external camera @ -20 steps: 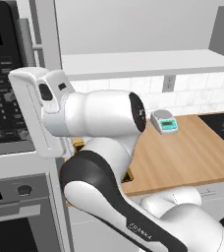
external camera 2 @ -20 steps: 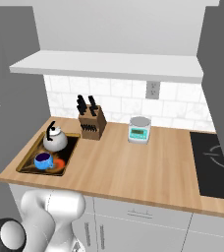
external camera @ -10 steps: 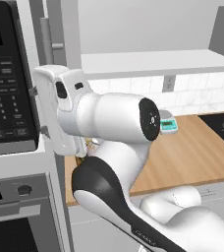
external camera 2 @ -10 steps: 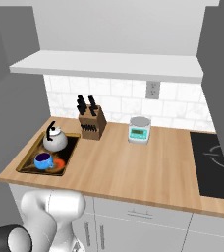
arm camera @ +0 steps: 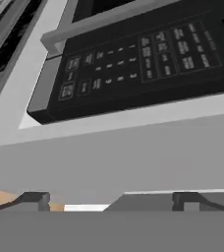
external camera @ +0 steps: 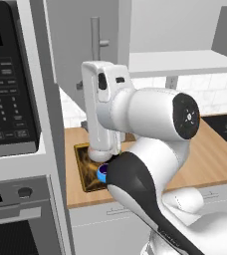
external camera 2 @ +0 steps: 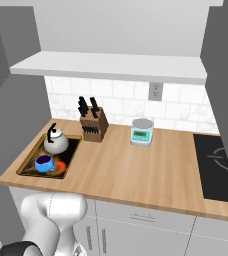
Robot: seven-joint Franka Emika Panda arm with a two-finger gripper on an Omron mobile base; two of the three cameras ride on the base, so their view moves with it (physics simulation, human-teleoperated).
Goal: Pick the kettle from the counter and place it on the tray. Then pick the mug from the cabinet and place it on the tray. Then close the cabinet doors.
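So the hand [arm camera: 109,199] is spread wide with nothing between its two dark fingertips [arm camera: 34,198], and its own camera is staring at the black microwave keypad [arm camera: 133,64] in the tall grey unit, so it's pointed off to the side rather than at anything it needs.

Moving out from there: the rectangular dark tray with the gold rim and brown-gold picture [external camera 2: 27,169] sits at the left end of the light wooden butcher-block worktop [external camera 2: 136,170]. The small squat white-grey kettle with the black arched handle [external camera 2: 55,142] is already on it at the back, and the little bright blue mug [external camera 2: 44,163] is on it too, just in front, beside the orange-red spot. So both pick-and-place parts look done to me.

What's left is the light grey wall cabinet [external camera 2: 111,65]. From the left base view one flat grey door panel with a long silver bar handle [external camera: 95,50] is swung open, just above the arm. I can't make out the other door clearly. My guess: closing the doors is all that remains.
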